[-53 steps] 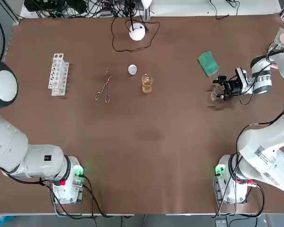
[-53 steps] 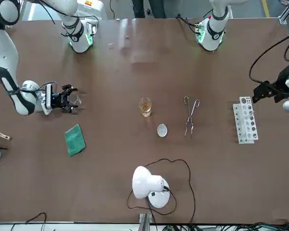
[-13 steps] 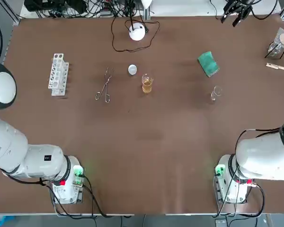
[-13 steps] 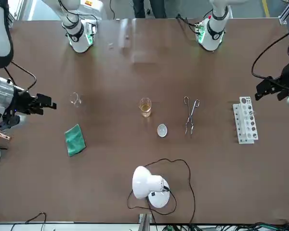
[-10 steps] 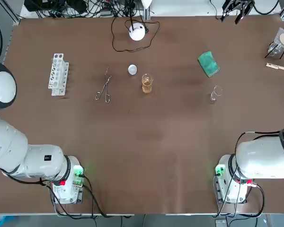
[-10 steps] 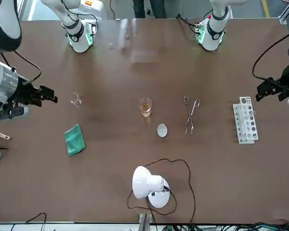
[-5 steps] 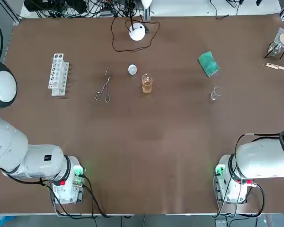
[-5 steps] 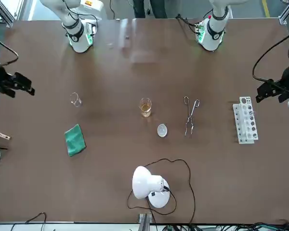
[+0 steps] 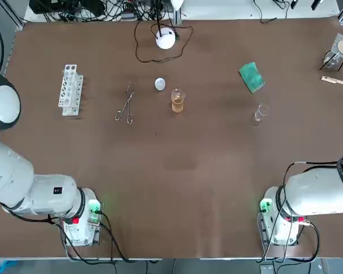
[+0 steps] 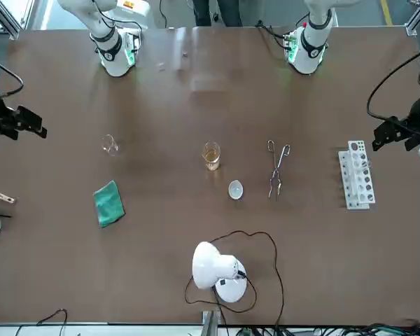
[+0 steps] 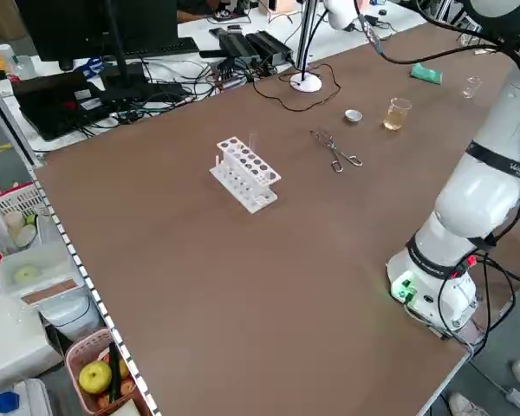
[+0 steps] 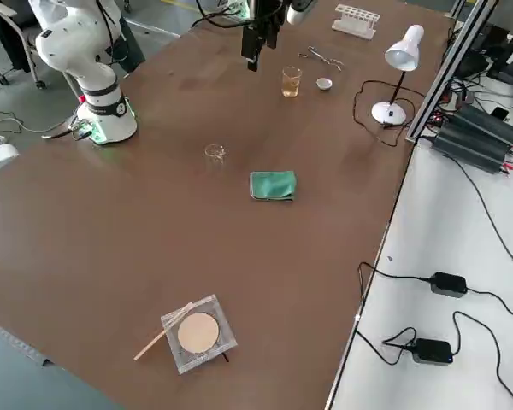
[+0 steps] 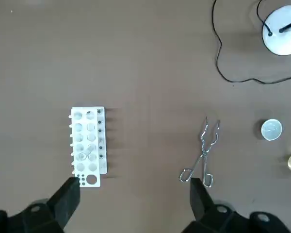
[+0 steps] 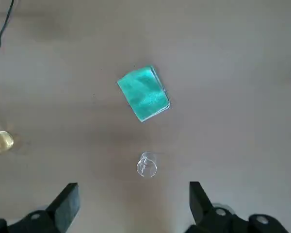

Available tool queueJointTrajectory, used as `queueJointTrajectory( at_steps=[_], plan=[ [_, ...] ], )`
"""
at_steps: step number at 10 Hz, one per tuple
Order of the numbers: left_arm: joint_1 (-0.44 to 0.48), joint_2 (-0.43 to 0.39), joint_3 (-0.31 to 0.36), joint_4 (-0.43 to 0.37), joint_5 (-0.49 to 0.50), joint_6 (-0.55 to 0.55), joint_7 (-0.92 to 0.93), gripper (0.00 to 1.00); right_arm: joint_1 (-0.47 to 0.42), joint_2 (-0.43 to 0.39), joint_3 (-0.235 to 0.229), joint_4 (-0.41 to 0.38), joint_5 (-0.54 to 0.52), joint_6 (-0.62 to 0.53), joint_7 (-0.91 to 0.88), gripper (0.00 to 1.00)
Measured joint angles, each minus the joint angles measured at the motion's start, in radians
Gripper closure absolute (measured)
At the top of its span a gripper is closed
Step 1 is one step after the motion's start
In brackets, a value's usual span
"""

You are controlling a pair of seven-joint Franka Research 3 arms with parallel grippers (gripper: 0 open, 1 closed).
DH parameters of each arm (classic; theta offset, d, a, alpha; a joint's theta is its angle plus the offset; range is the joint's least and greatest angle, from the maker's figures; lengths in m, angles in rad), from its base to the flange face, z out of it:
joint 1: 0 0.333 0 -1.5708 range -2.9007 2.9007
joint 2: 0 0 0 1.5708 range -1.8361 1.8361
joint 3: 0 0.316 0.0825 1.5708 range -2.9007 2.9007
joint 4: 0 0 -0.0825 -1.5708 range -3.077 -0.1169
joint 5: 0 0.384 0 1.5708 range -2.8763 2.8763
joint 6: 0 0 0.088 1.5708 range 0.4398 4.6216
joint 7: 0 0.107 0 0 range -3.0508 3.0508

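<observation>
Having released the small beaker [image 14: 146, 165], the right tool [image 14: 132, 194] hangs high above it, wide open.

**Clearance: near half free, clutter mid-table**

My right fingers [image 14: 65, 206], spread wide, hang high over the small glass [image 14: 146, 165]. Green cloth [image 14: 143, 93] sits near it, bare table [image 9: 177, 188] all round. Mid band is blocked by amber beaker [image 9: 178, 101], cap [image 9: 160, 84], tongs [image 9: 126, 105] and rack [image 9: 70, 89]. Lamp [image 9: 166, 39] and cord [image 9: 137, 54] stand behind.

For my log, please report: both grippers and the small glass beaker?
Right gripper open, high above small clear glass beaker, no contact. Left gripper open, high near white test tube rack. Green folded cloth near beaker, apart.
</observation>
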Motion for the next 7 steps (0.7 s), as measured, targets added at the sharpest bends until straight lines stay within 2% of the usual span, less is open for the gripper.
queueJointTrajectory(
  at_steps=[7],
  plan=[
    [0.001,0.007,0.0,-0.002,0.0,0.0,0.0,0.0,0.002,-0.049,-0.001,-0.046,-0.001,-0.002,0.003,0.0]
  ],
)
